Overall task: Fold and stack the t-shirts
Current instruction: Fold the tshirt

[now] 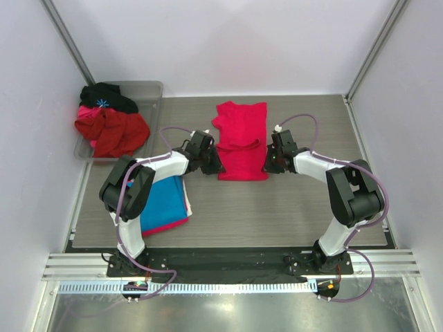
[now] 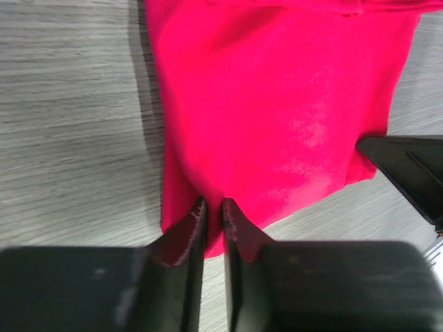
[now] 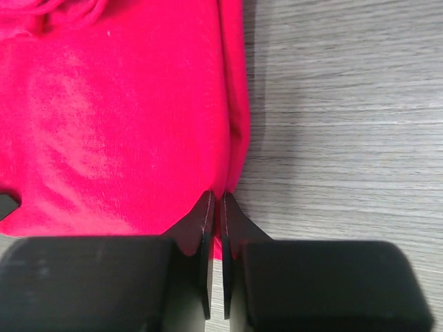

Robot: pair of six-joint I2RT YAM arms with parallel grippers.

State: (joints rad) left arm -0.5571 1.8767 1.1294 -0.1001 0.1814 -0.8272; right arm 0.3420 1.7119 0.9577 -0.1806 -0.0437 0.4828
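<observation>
Shows crimson tee (image 1: 242, 138) flat at mid-desk (image 1: 297, 207), folded into 1 long strip, with a fold ridge across its middle. Near end lies between the 2 pincers.

Finds left pincer (image 1: 213, 166) at tee's near left edge, clenched on cloth. From left wrist: tips (image 2: 213, 204) almost together, a sliver of crimson tee (image 2: 277, 104) pinched in the narrow gap, wood-grain desk (image 2: 69, 104) bare to the side.

Finds right pincer (image 1: 268, 164) at tee's near right edge, mirroring the left, also clenched on cloth. From right wrist: tips (image 3: 214, 196) nearly touching, biting the doubled edge of crimson tee (image 3: 118, 117), desk (image 3: 346, 104) alongside.

Puts blue tee (image 1: 163, 197) folded on desk near left arm's base, partly hidden under that arm, well apart from crimson tee. Shows pink tee (image 1: 169, 225) as a thin edge under the blue one, a white edge too, so at least 3 stacked.

Adds clear bin (image 1: 154, 90) at far left corner, holding dark red cloth (image 1: 114, 133) and black garment (image 1: 107, 95), red cloth spilling over the rim.
</observation>
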